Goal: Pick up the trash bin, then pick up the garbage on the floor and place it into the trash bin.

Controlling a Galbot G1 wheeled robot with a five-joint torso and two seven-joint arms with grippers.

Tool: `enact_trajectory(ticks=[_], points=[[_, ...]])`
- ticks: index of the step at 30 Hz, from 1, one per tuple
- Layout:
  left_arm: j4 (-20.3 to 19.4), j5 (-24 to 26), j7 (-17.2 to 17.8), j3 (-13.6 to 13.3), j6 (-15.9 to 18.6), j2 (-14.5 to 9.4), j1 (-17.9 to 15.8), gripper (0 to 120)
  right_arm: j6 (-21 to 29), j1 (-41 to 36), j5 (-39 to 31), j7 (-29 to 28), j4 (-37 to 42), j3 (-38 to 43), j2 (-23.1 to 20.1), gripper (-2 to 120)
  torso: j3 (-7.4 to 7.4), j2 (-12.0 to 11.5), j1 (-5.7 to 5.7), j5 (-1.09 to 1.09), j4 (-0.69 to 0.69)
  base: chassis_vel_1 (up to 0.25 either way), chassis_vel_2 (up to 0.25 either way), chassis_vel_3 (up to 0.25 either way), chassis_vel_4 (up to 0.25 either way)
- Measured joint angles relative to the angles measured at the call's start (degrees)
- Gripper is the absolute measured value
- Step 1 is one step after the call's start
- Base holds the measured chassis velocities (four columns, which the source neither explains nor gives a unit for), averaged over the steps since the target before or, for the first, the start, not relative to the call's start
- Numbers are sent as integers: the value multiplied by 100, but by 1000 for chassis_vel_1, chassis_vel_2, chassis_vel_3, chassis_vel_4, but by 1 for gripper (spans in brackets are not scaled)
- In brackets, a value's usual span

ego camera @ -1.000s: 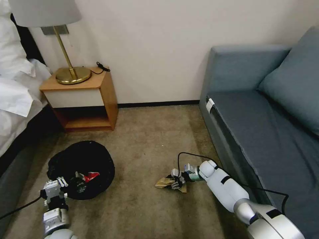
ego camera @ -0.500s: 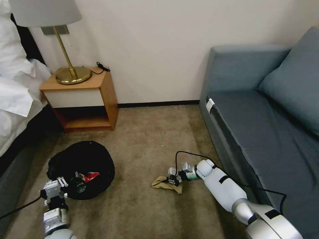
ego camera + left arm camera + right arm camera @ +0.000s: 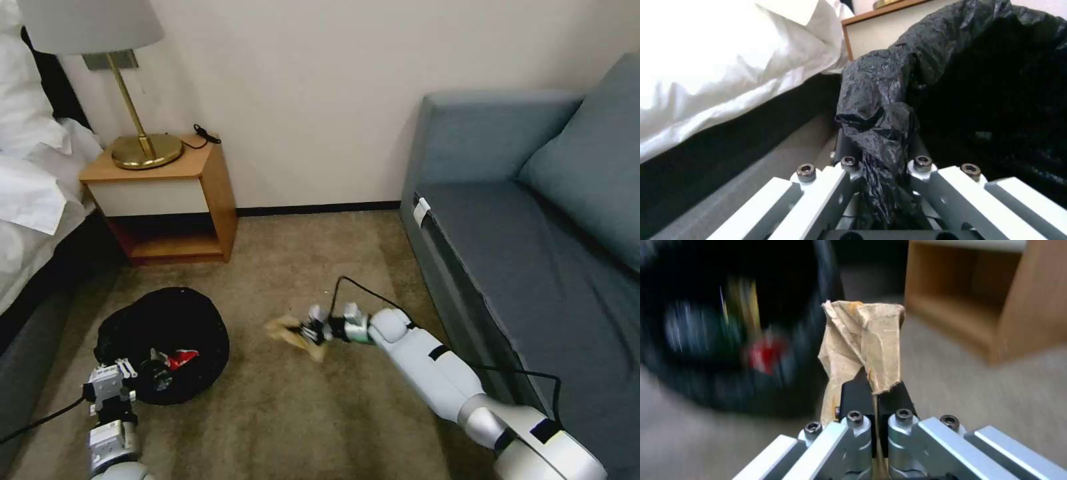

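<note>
- The round, low trash bin (image 3: 162, 343) lined with a glossy black plastic bag is the landmark; it sits low over the beige carpet, in front of the wooden nightstand (image 3: 167, 200) and beside the bed with white linen (image 3: 30, 193).
- The left tool (image 3: 123, 368) is at the bin's near rim, its fingers closed together on a gathered fold of the black bag, as the left wrist view shows (image 3: 882, 156). I judge the first step, taking hold of the bin, as done; whether the bin is lifted clear of the carpet cannot be told.
- Inside the bin lie a red-and-white wrapper (image 3: 180, 359) and a dark, unclear item beside it, so part of the garbage is already in; the right wrist view also hints at a gold streak and a bottle-like shape there, too smeared to be sure.
- The right tool (image 3: 312, 329) is clamped on the crumpled brown paper scrap (image 3: 288, 331), which hangs off the carpet, to the sofa side of the bin and well apart from its rim. In the right wrist view the scrap (image 3: 862, 343) stands up from the closed fingers, with the bin's mouth beyond it.
- What is left, in my judgement: carry the scrap over the bin's opening and let it go. No other litter shows on the carpet around the bin, so this looks like the last piece.
</note>
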State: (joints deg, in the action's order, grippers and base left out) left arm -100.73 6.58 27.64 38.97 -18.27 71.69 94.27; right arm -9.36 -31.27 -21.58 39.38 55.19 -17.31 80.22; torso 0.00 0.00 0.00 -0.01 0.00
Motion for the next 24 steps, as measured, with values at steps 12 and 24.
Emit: enact_trajectory(ticks=[12, 24], points=[[-200, 135, -78, -76, 137, 77, -120, 7, 458, 253, -2167, -1203, 1023, -742, 537, 0, 0, 0, 0, 0, 0, 0, 0, 0, 0], [-339, 165, -93, -91, 141, 133, -96, 7, 402, 170, -2073, -1245, 950, -994, 884, 0, 0, 0, 0, 0, 0, 0, 0, 0, 0]])
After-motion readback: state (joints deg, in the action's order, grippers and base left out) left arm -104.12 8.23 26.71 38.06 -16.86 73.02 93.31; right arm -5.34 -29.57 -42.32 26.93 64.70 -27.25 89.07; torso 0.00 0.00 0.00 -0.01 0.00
